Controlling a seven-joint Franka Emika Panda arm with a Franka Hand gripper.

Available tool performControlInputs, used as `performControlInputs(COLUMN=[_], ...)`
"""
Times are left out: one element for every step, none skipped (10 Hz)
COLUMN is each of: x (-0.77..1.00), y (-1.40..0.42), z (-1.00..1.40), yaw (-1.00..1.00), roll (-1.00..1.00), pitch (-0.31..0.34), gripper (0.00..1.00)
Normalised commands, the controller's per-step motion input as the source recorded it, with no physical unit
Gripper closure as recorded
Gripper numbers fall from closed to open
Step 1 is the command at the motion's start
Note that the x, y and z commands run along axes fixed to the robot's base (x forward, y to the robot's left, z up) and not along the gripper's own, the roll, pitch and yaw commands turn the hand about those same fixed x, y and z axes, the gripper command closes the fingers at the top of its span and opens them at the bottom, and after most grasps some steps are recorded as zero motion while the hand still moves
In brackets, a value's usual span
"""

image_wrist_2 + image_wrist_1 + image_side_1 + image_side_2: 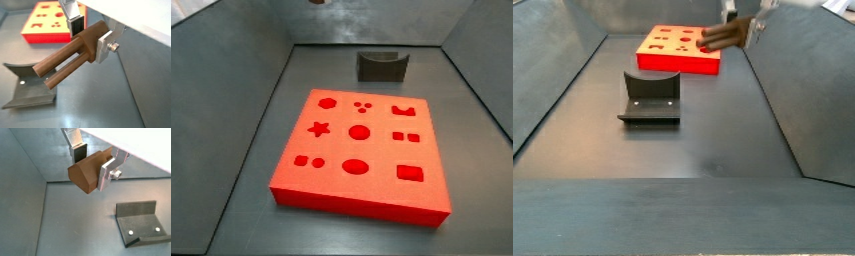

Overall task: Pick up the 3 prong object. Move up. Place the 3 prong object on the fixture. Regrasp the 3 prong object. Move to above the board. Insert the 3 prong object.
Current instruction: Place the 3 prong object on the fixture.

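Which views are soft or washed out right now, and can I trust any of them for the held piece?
Both wrist views are sharp on the 3 prong object clamped in the end effector, though a white blown-out area fills one corner. In a side view the piece is blurred against the board. The other side view shows board and fixture evenly lit, not the end effector.

You are looking at a dull grey floor (673, 150) with a faint sheen, shut in by sloping grey walls (547, 80) on each side. In a side view a back wall (372, 20) rises behind it. The light is soft and even.
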Motion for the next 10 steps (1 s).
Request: performControlInputs(x=[1.00,1.00,1.00,1.00,1.00,1.00,1.00,1.00,1.00,1.00], y=[-0.41,-0.33,-0.30,-0.27,-0.24,-0.21,-0.19,-0.16,-0.14,-0.11], z=[-0.14,-0.12,-0.11,-0.10,-0.10,-0.09,-0.09,-0.08,-0.08,-0.07], yaw=[1.00,1.00,1.00,1.00,1.00,1.00,1.00,1.00,0.92,0.52], roll=[0.06,0.07,0.07,0.09,0.10,0.12,0.13,0.15,0.14,0.10], pitch=[-0.035,-0.040,-0.039,-0.042,-0.045,-0.050,-0.052,-0.060,-0.060,-0.043], gripper=[1.00,1.00,1.00,1.00,1.00,1.00,1.00,1.00,1.00,1.00])
